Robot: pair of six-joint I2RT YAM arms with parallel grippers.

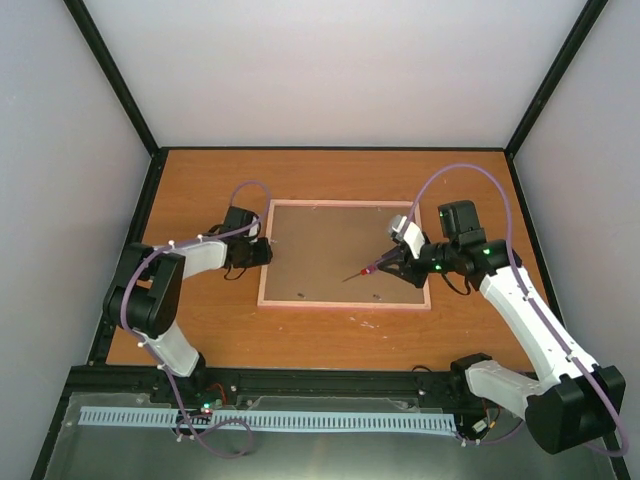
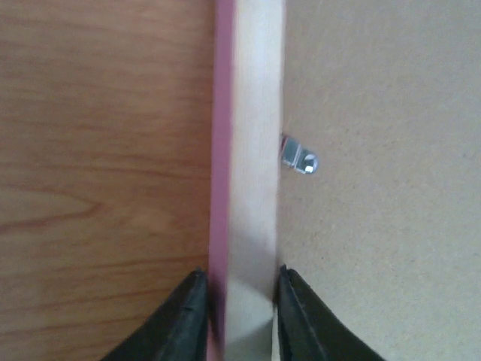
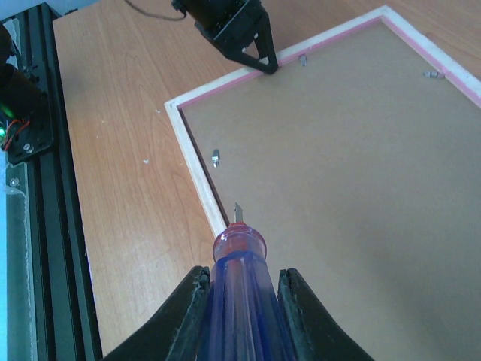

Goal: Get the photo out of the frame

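Note:
The frame (image 1: 345,304) lies face down on the wooden table, its brown hardboard back (image 1: 330,250) up, pale edging and a pink outer side. The photo is hidden beneath that panel. My left gripper (image 1: 266,248) straddles the frame's left rail (image 2: 252,150); in the left wrist view one finger of the gripper (image 2: 240,282) is on the pink outer side and the other on the inner edge. My right gripper (image 3: 244,272) is shut on a screwdriver (image 3: 240,289) with a blue handle and red collar. Its tip hovers over the panel near the front rail (image 3: 197,173).
Small metal retaining tabs (image 2: 298,156) (image 3: 216,158) (image 3: 303,59) sit along the panel's edges. Black rails (image 3: 45,226) run along the table's near side. Grey enclosure walls (image 1: 70,150) with black posts close in the left, right and back.

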